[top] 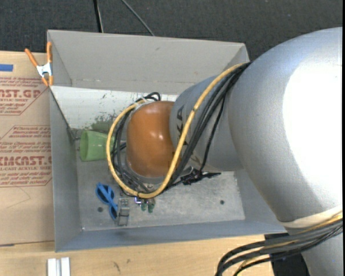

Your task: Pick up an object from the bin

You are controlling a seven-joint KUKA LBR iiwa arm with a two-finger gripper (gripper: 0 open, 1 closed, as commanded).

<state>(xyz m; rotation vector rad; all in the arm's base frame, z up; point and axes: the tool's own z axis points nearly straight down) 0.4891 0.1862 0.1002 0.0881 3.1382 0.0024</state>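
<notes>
Your gripper (124, 211), its opening impossible to tell, has the small blue looped plastic piece (106, 196) just at eight o'clock.

- Grey metal bin (63, 171) was largely covered by the silver arm (287, 137), which reached in from the right.
- Orange domed wrist cover (152, 140), ringed by yellow and black cables (111, 148), sat mid-bin.
- Pale green plastic cup (95, 145) lay on its side, left of the cover.
- Blue looped plastic piece (106, 195) lay front-left, just beside the gripper (123, 211).
</notes>
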